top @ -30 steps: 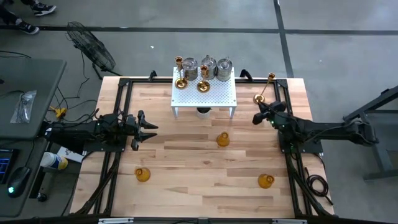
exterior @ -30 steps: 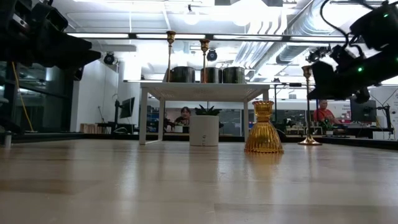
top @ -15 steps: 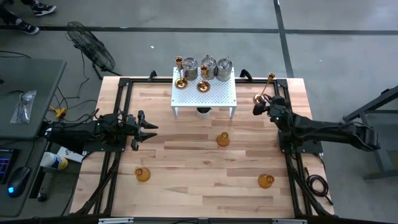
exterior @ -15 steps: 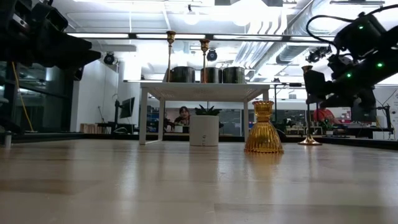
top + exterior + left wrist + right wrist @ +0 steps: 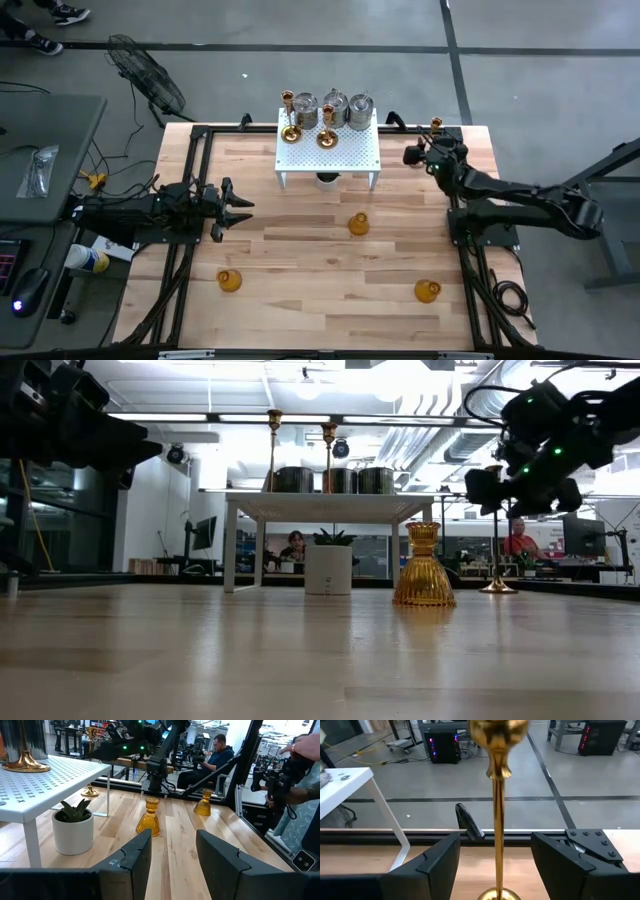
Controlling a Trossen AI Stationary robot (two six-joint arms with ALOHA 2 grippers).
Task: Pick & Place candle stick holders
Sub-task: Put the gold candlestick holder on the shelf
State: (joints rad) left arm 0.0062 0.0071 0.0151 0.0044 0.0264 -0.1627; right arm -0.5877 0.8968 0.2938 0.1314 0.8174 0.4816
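- Right wrist view: right gripper [image 5: 495, 865] parted, fingers either side of a slim gold brass candlestick [image 5: 496, 815], not gripping.
- High view: that candlestick [image 5: 434, 126] upright at the counter [image 5: 300, 240] far right corner, beside the white rack [image 5: 330, 150].
- Left gripper [image 5: 243, 206] part-open, empty, over the counter's left side.

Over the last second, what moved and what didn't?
The right gripper moved toward the table's far edge, up to the gold candlestick at the far right corner, and opened; its fingers now straddle the stem, not clamped. The candlestick stayed upright in place. The left gripper, the three amber holders and the rack items didn't move.
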